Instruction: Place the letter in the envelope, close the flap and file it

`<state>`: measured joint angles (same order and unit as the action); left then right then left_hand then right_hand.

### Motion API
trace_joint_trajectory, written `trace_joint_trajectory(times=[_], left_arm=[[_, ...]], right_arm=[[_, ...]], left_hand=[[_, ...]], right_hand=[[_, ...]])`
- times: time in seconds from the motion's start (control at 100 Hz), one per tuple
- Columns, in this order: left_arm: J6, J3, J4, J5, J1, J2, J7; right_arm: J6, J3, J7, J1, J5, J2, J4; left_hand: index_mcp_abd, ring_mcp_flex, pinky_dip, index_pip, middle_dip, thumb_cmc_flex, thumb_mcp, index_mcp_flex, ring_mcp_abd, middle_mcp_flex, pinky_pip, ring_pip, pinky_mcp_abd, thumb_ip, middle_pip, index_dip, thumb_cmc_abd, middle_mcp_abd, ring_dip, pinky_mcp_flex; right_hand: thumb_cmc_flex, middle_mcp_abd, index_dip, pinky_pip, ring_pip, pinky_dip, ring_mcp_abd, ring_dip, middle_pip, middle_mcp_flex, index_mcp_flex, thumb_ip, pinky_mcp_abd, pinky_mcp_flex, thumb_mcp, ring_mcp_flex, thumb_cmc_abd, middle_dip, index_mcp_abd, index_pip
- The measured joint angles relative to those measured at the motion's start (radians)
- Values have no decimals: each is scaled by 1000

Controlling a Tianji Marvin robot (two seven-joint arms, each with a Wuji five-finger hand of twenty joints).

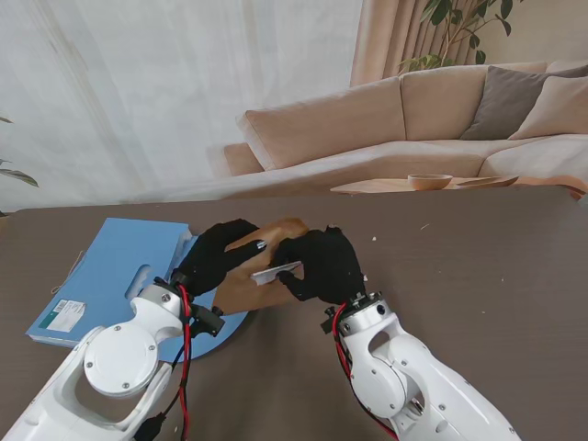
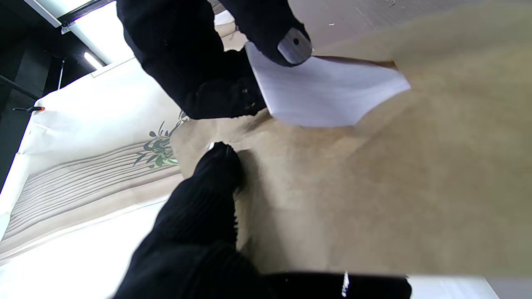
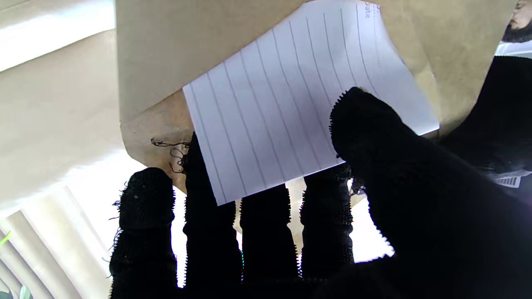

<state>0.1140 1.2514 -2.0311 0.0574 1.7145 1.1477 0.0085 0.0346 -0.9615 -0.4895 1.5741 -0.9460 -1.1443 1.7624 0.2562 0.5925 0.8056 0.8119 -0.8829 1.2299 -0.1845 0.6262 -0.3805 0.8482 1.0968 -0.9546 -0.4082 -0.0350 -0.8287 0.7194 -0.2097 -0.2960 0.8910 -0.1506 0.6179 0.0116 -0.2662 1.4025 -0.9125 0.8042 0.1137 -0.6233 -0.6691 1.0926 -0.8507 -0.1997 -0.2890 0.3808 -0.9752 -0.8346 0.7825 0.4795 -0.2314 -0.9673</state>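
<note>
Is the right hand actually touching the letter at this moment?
Touching. The right wrist view shows the right hand pinching the lined letter, thumb pressed on its face and fingers behind its edge, while the sheet enters the envelope.

Beyond our dark table [image 1: 478, 276] stands a beige sofa [image 1: 386, 129] with a grey cushion [image 1: 510, 96]; what may be a wooden bowl [image 1: 430, 181] sits near it.

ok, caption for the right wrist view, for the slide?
Right hand pinches the lined letter, its far end already inside the brown envelope.
</note>
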Motion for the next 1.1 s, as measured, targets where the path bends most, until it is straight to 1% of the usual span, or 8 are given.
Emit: trace_joint_trajectory(times=[0.25, 0.42, 0.47, 0.53, 0.67, 0.79, 0.99, 1.1], left_arm=[[12, -3, 0, 3, 0, 0, -1], [12, -9, 0, 17, -3, -1, -1], [13, -11, 1, 18, -4, -1, 0], [14, -13, 1, 18, -5, -1, 0], [16, -16, 1, 18, -6, 0, 0], [18, -24, 1, 18, -7, -1, 0], [22, -36, 1, 12, -9, 0, 4], [21, -35, 1, 8, -10, 0, 4]], right_arm=[[-21, 6, -15, 3, -51, 8, 12], [-42, 3, -21, 8, -89, 13, 24], [-43, 0, -19, 13, -93, 14, 31], [-44, -4, -16, 19, -96, 16, 38], [-44, -9, -6, 27, -97, 19, 48], [-35, -7, 9, 25, -89, 20, 48], [-32, 20, 30, -4, -88, 24, 36], [-45, 32, 36, -17, -86, 25, 30]], left_hand=[[0, 0, 0, 0, -9, 0, -6, 0, 0, 0, 0, 0, 0, 0, 0, 1, 0, 0, 0, 0], [0, 0, 0, 0, -9, 0, -6, 0, 0, 0, 0, 0, 0, 0, 0, 1, 0, 0, 0, 0], [0, 0, 0, 0, -9, 0, -6, 0, 0, 0, 0, 0, 0, 0, 0, 1, 0, 0, 0, 0], [0, 0, 0, 0, -9, 0, -6, 0, 0, 0, 0, 0, 0, 0, 0, 1, 0, 0, 0, 0], [0, 0, 0, 0, -10, 0, -6, 0, 0, 0, 0, 0, 0, 0, 0, 1, 0, 0, 0, 1], [0, 0, 0, 0, -10, 0, -6, 0, 0, 0, 0, 0, 0, 0, 0, 1, 0, 1, 1, 1], [1, 0, 0, 0, -11, 0, -23, -1, 0, -1, 0, 0, 0, 0, 0, 1, 0, 1, 1, 1], [12, 0, 0, 0, -13, 1, -37, -2, 0, -5, 0, 0, 0, 0, 0, 1, 11, 1, 1, 1]], right_hand=[[1, -1, -9, 0, -1, 10, 0, -2, -36, -30, -5, 0, 1, -11, -3, 11, -1, 38, -11, -13], [1, -3, -10, 0, 1, 10, 0, -3, -28, -55, -5, 1, 11, -22, -14, 44, -12, 50, -12, -15], [2, -3, -10, 0, 1, 11, 0, -3, -28, -55, -5, 33, 11, -22, -27, 44, -12, 55, -12, -15], [24, -5, -21, 0, -1, 11, 0, -3, -31, -50, -28, 43, 11, -22, -38, 44, -14, 70, -12, -23], [36, -6, -60, 0, -45, 13, 0, -28, -99, -25, -30, 44, 11, -10, -43, 40, -25, 127, -13, -44], [45, -6, -73, 0, -64, 22, 0, -29, -103, -9, -44, 44, 11, 3, -43, 21, -24, 134, -13, -47], [45, 20, -72, 11, -103, 25, 0, -42, -127, 2, -70, 49, 11, 17, -43, 20, -11, 137, -7, -47], [45, 32, -56, 24, -126, 39, 0, -53, -156, 25, -77, 46, 11, 37, -43, -22, -9, 140, 11, -47]])
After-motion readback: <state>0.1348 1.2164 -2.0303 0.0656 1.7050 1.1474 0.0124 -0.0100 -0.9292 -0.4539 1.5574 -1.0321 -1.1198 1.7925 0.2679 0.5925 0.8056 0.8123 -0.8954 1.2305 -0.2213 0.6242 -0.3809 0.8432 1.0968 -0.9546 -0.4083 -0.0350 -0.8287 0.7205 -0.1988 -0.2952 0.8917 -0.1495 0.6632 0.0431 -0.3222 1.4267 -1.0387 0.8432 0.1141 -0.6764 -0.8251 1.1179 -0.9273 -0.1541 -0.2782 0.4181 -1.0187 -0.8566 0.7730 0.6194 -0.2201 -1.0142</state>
